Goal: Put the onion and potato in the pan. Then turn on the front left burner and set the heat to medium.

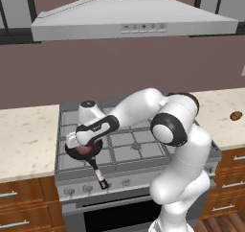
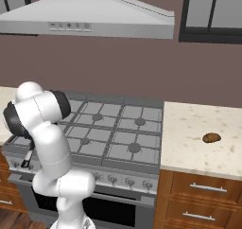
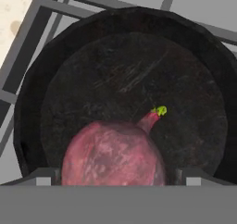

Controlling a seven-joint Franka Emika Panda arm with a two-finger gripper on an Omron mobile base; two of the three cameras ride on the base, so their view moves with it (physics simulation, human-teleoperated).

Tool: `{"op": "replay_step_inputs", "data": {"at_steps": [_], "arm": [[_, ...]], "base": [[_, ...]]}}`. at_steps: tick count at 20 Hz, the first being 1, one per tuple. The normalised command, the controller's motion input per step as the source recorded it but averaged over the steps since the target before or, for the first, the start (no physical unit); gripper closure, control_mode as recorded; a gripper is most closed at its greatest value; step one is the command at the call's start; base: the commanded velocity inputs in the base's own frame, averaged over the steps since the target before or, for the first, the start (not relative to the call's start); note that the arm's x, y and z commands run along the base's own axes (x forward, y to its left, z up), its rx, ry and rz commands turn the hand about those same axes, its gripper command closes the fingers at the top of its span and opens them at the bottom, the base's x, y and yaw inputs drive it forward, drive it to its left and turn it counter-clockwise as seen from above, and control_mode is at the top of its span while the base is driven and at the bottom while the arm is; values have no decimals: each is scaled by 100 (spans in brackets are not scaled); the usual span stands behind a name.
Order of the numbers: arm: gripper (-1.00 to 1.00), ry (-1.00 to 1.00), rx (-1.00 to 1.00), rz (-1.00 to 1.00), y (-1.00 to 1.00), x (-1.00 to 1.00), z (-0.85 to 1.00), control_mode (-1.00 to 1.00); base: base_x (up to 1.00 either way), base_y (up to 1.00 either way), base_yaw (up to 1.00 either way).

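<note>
Gripper (image 3: 113, 177) points straight down into the pan (image 3: 125, 70). Hand view: the onion (image 3: 113, 156) sits between the two finger tips, which show as grey stubs either side of it at the bottom edge. The tips stand about an onion's width apart, flanking it; whether they actually press on it or it already rests loose on the pan floor can't be told. The onion is reddish-pink with a short stem ending in a green tip, stem aimed toward the pan's middle. It lies off-centre inside the black bowl, near the rim side closest to the camera.

Left base view: the gripper (image 1: 82, 147) is low over the pan (image 1: 72, 154), wrist bent down, the onion (image 1: 84, 150) just a pink patch under the hand. The pan sits on the front left burner's grate cell, and its handle (image 1: 98, 174) sticks out toward the stove front past the knob row, whitish mark near its end. The burner cap itself is hidden under the pan.

Right base view: the arm's own shoulder and elbow block the hand and the pan bowl; only the handle end (image 2: 27, 161) peeks out at the stove's front left. This view gives the clearest potato (image 2: 211, 137): orange-brown lump on the counter (image 2: 198, 128) right of the stove (image 2: 113, 128), well apart from the pan. The left base view has the potato (image 1: 235, 115) small at the far right edge.
</note>
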Motion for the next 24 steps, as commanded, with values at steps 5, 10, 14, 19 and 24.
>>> {"op": "replay_step_inputs", "data": {"at_steps": [5,10,14,19,24], "arm": [[-100,-6,0,3,-10,0,30,-100],[-100,-7,0,0,-35,-7,30,-100],[-100,-2,0,0,-43,-16,19,-100],[-100,0,0,0,-59,-18,4,-100],[-100,0,0,0,-75,-14,15,-100]], "base": [[0,0,0],[0,0,0],[0,0,0],[0,0,0],[0,0,0]]}}
